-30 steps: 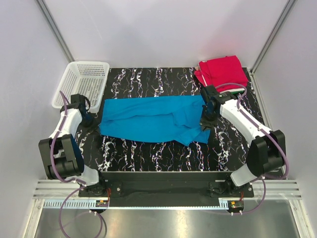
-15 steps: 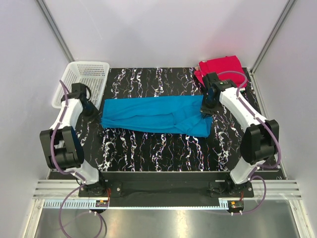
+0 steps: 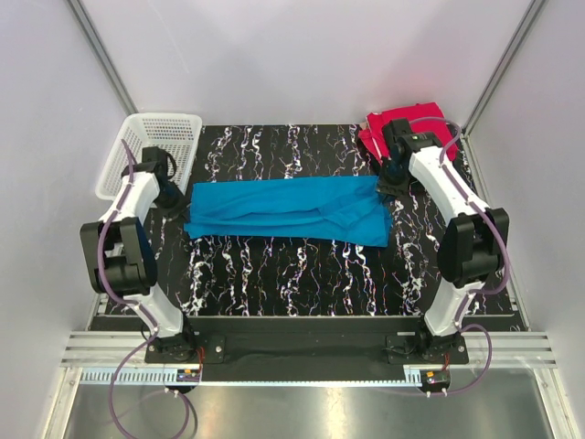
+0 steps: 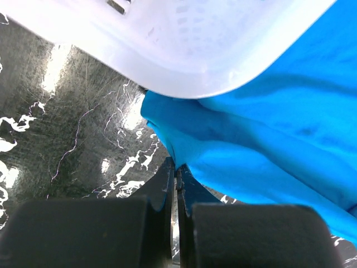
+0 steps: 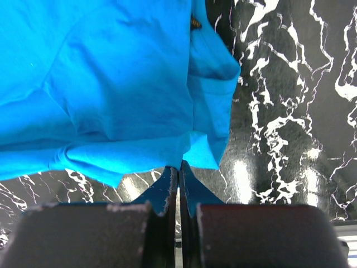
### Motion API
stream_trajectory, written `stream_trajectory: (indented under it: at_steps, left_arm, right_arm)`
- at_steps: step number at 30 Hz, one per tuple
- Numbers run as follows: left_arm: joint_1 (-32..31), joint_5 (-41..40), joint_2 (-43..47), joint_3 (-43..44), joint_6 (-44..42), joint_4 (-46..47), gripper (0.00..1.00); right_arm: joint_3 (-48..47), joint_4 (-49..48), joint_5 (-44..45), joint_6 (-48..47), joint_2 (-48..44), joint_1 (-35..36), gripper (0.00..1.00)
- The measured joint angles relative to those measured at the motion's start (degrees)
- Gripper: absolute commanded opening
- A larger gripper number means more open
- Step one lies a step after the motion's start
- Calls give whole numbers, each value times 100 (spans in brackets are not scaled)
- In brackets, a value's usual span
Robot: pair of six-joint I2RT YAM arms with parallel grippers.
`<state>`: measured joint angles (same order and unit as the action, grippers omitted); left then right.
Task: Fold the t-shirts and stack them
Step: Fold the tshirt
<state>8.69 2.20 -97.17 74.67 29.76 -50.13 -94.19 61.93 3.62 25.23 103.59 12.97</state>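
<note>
Here, nearest the arm bases, a bare strip of the black marbled table (image 3: 292,274) lies in front of the cloth. Just beyond it, both pincers are pressed fully together, each nipping an edge of the same garment. In its wrist view the left gripper (image 4: 175,170) has its fingers tight on the left-hand corner of the blue t-shirt (image 3: 288,210). The right gripper (image 5: 178,170) is clamped the same way on the hem at the shirt's right end.

There are two arms and two closed pincers, with one blue shirt drawn out between them. It lies flat mid-table as a long band, creased and partly doubled over. Its long axis runs left to right across the table, parallel to the near edge, with one end towards each pincer.

Farther back, one white mesh basket (image 3: 164,117) sits at the far left corner, its rim just beside the shirt's left end. One folded red t-shirt (image 3: 416,128) rests at the far right corner, behind the right arm.
</note>
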Motion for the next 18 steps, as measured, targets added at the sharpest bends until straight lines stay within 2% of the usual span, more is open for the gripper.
stream_trajectory:
  at_steps: [18]
  left_arm:
    - [-315, -490, -494, 564, -275, -188, 0]
  right_arm:
    - [-730, 118, -7, -260, 533, -127, 0]
